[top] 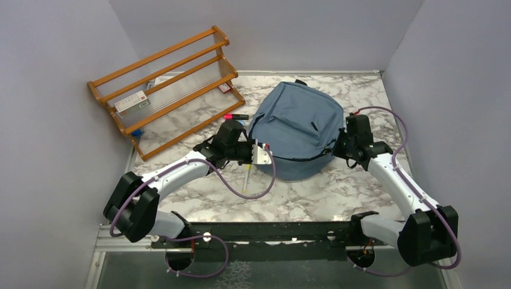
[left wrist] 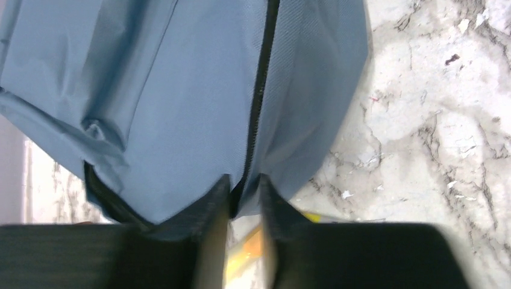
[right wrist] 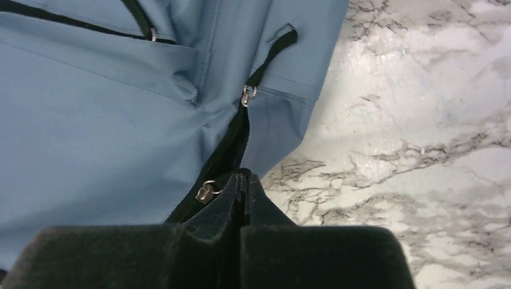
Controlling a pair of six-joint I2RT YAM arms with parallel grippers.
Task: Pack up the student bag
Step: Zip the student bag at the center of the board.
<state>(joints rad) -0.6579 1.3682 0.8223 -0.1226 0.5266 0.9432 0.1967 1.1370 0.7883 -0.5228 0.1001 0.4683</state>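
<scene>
Both tools nip zip [right wrist: 232,141] of student bag [top: 298,129], around middle of desk.
Risk: fabric slips from L tool's [left wrist: 244,188] narrow pinch or R tool's [right wrist: 243,178] tight clamp; skewed pull jams zip.

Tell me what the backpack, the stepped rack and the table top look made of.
The student bag: soft woven fabric, matte dusty blue; weave and creases show close up. Its zipper slider glints like metal. The rack: orange-brown rails, likely varnished wood; ribbed clear shelves, probably plastic. The table top: glossy marble pattern with grey veins; stone or laminate, cannot tell.
</scene>
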